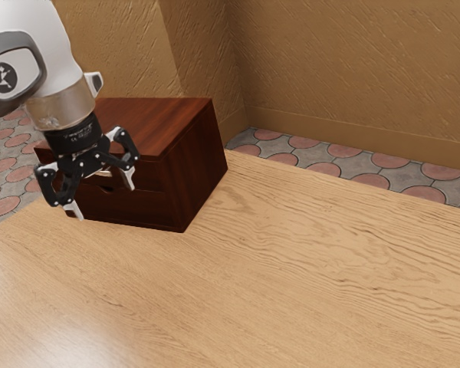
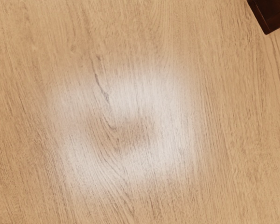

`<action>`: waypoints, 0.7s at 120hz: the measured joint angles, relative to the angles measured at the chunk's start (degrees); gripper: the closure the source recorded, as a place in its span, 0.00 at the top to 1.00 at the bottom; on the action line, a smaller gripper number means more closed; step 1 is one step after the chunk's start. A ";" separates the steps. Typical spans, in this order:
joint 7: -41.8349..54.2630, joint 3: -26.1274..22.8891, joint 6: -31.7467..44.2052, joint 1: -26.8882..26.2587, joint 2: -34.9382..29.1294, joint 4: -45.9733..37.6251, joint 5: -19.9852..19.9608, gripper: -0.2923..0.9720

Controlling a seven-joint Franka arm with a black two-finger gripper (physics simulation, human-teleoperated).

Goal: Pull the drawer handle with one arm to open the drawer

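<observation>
A dark reddish-brown wooden drawer box (image 1: 176,146) stands on the light wooden table (image 1: 291,268) near its far left corner in the exterior view. Its front face, toward the view's lower left, carries a drawer with a handle that my hand mostly hides. My gripper (image 1: 101,195) hangs in front of that face, pointing down, its white-tipped fingers (image 1: 127,179) spread apart with nothing between them. In the wrist view the bare tabletop lies under my hand and a corner of the drawer box (image 2: 273,14) shows at the edge.
Textured tan walls rise behind the table, with a tiled floor (image 1: 368,165) beyond its far edge. The tabletop stretches wide toward the exterior view's right and front. A pale glare patch (image 2: 130,140) lies on the wood under my hand.
</observation>
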 joint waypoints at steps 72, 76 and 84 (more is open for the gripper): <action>-13.09 -17.97 9.06 32.08 11.11 5.27 -1.01 0.77; -13.48 -17.57 10.43 31.96 11.97 5.36 -1.03 0.77; -14.20 -17.18 12.69 32.19 13.69 6.46 -1.01 0.77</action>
